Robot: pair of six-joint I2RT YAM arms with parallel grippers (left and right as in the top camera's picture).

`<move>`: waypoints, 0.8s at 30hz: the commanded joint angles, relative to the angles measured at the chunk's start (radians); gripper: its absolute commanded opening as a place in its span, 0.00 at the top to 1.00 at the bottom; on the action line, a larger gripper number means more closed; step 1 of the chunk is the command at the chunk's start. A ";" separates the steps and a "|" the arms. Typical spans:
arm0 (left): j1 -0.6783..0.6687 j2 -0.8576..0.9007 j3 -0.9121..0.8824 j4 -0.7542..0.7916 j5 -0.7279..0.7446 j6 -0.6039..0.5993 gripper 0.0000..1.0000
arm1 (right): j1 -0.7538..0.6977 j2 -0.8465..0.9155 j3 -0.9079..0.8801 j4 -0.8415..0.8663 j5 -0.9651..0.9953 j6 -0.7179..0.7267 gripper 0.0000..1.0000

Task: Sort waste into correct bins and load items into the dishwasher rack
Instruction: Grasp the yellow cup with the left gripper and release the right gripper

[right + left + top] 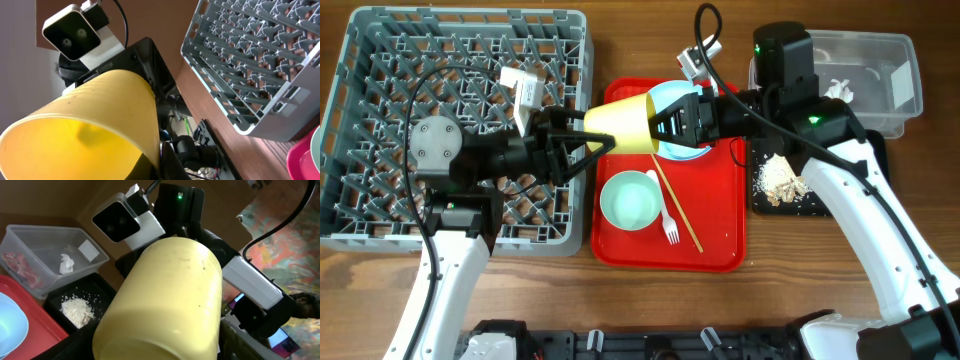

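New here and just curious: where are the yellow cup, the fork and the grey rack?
yellow cup (625, 122), overhead view, its side wall.
fork (666, 215), overhead view, its handle.
grey rack (450, 60), overhead view, bare peg grid.

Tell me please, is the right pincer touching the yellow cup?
Touching. The right wrist view shows the right pincer shut on the rim of the yellow cup, one dark finger against its wall.
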 commanded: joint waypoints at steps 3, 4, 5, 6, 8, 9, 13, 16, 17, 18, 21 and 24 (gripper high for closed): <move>-0.004 0.011 0.014 0.003 0.003 -0.022 0.30 | 0.003 0.002 0.003 0.002 -0.017 0.000 0.96; -0.004 0.011 0.014 0.002 0.006 -0.022 0.32 | 0.003 0.002 0.003 0.002 -0.017 0.000 0.95; -0.004 0.011 0.014 0.003 0.011 -0.022 0.32 | 0.003 0.002 0.003 0.002 -0.017 0.000 0.96; -0.004 0.011 0.014 0.003 0.017 -0.022 0.34 | 0.003 0.002 0.003 0.002 -0.017 -0.001 0.95; -0.004 0.011 0.014 0.003 0.020 -0.021 0.35 | 0.003 0.002 0.003 0.002 -0.008 -0.001 0.95; -0.004 0.011 0.014 0.003 0.020 -0.021 0.36 | 0.003 0.002 0.003 0.002 -0.005 -0.001 0.95; -0.004 0.011 0.014 0.003 0.020 -0.021 0.37 | 0.003 0.002 0.003 0.002 -0.005 -0.001 0.94; -0.004 0.011 0.014 0.008 0.020 -0.021 0.35 | 0.003 0.002 0.003 0.002 -0.005 -0.001 0.95; -0.004 0.011 0.014 0.017 0.020 -0.022 0.35 | 0.003 0.002 0.003 0.002 -0.005 -0.001 0.95; -0.009 0.011 0.014 0.031 0.020 -0.022 0.35 | 0.003 0.002 0.003 0.002 -0.005 -0.002 0.94; -0.033 0.011 0.014 0.071 0.020 -0.021 0.34 | 0.004 0.007 0.003 0.001 -0.006 -0.002 0.95; -0.041 0.011 0.014 0.070 0.020 -0.021 0.35 | 0.012 0.021 0.003 0.002 -0.006 -0.001 0.95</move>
